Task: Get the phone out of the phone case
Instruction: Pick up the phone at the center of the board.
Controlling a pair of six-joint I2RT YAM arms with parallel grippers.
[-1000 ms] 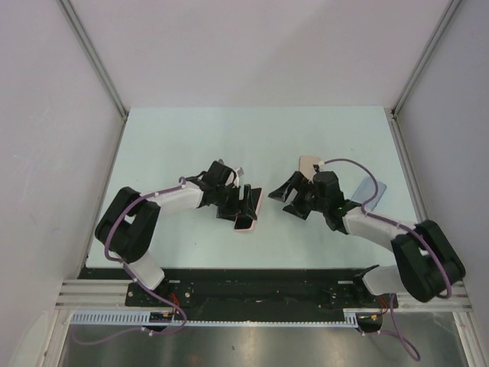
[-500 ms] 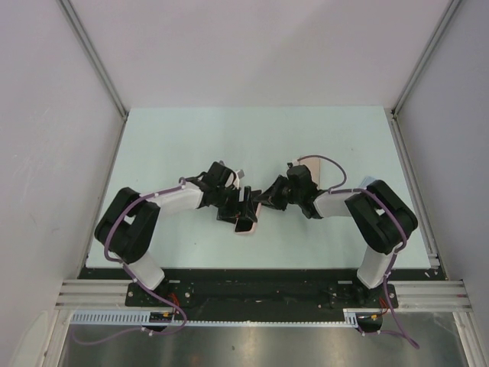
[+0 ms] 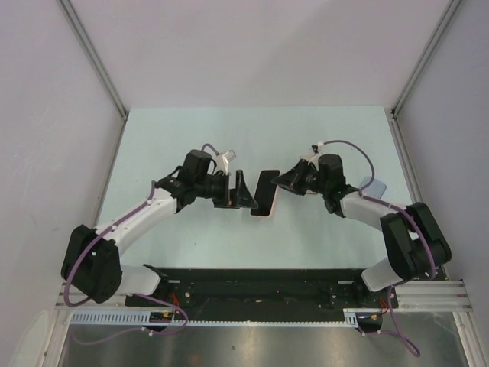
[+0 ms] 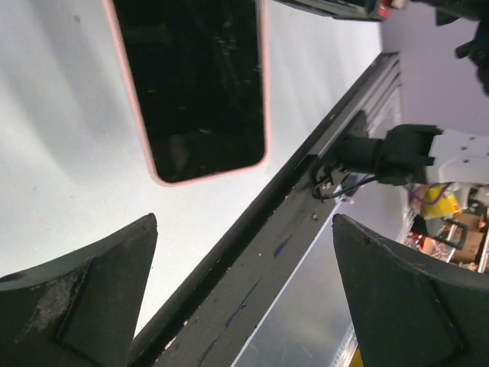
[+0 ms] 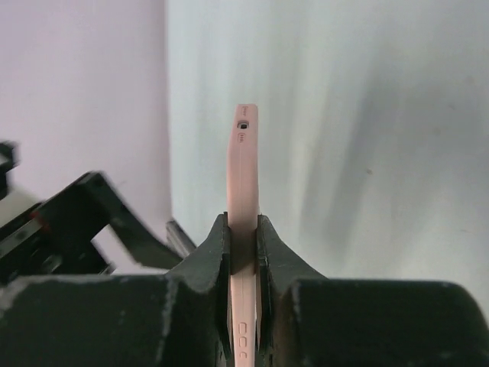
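Observation:
The phone (image 3: pixel 264 191), with a black screen and a pink phone case (image 3: pixel 260 215) around its rim, is held over the middle of the table. My right gripper (image 3: pixel 280 182) is shut on its right end. In the right wrist view the pink case's edge (image 5: pixel 244 168) is clamped between the two pads, at my right gripper (image 5: pixel 243 229). My left gripper (image 3: pixel 243 193) stands open just left of the phone, not touching it. In the left wrist view the phone (image 4: pixel 191 76) shows beyond my left gripper (image 4: pixel 244 222), whose jaws stand wide apart with nothing between them.
A pale blue flat thing (image 3: pixel 375 188) lies at the right of the table, partly hidden by the right arm. The black base rail (image 3: pixel 252 279) runs along the near edge. Grey walls enclose the table (image 3: pixel 229 130) on three sides.
My right gripper has shut on the phone and carried it up and to the right. My left gripper has opened fully, let go of the phone and risen.

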